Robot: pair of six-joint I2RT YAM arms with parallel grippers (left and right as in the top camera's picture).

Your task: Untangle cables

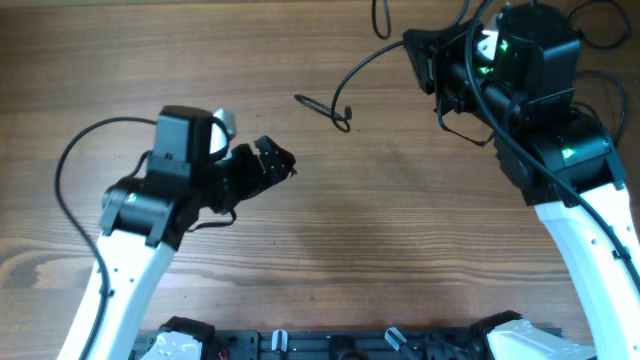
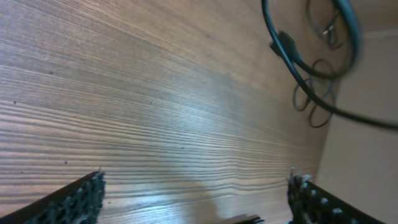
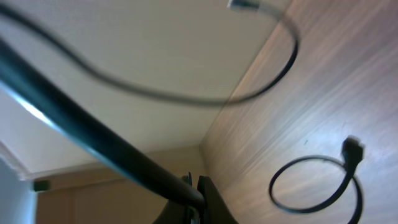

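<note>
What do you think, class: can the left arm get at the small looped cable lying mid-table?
Probably yes. The left gripper is open and points toward the looped cable, with only bare table between them; nothing seems to block the way.

Table point(image 1: 400, 220) under left gripper point(image 2: 196, 196): wood, bold straight grain, smooth, satin sheen. Fingers point(image 2: 78, 198): black plastic, studded rough inner faces, matt. Cables point(image 2: 283, 45) ahead of left gripper: black rubbery sheath, smooth, slight gloss. Arm shell point(image 1: 120, 290) behind left gripper: white plastic, glossy. Housing point(image 1: 185, 140): black, matt. Wall point(image 2: 360, 155) beyond: beige, matt.
</note>
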